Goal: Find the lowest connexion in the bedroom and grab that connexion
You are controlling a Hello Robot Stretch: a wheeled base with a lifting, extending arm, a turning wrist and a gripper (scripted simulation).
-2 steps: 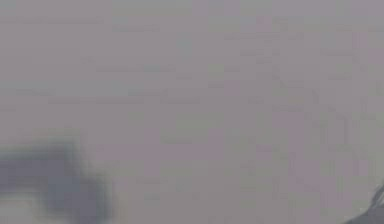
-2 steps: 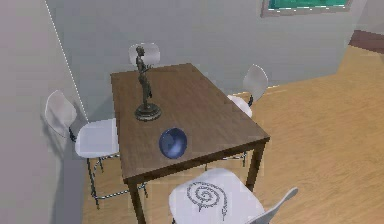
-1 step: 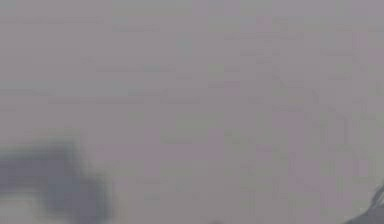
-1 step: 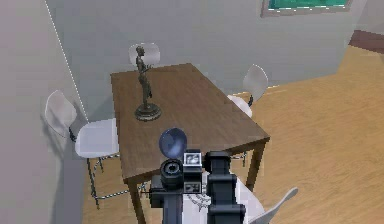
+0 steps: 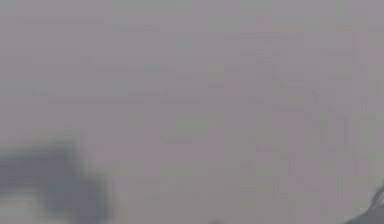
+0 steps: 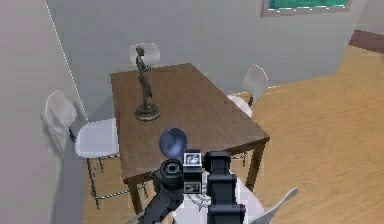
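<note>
- In the forward view you face a plain grey wall (image 5: 200, 90), close ahead.
- In the arm side view, a brown wooden table (image 6: 205, 105) stands against a grey wall (image 6: 200, 30), on a light wooden floor (image 6: 325, 110).
- A dark statue (image 6: 147, 85) of a standing figure is upright on the tabletop, toward the table's left side.
- White chairs ring the table:
  - one (image 6: 95, 135) at its left side
  - one (image 6: 146, 52) at the far end, behind the statue
  - one (image 6: 252, 85) at the right side
  - part of another (image 6: 272, 205) at the bottom edge, beside the arm
- A framed green picture hangs at the top right.
- The arm (image 6: 228, 200) rises from the bottom edge, and its gripper (image 6: 170, 178) lies over the table's near end.
- A small dark blue rounded thing (image 6: 172, 140) shows just above the gripper against the tabletop. You cannot tell whether this is the connexion.
- You cannot tell how the jaws stand, nor whether the gripper holds anything, since the table lies behind it.
</note>
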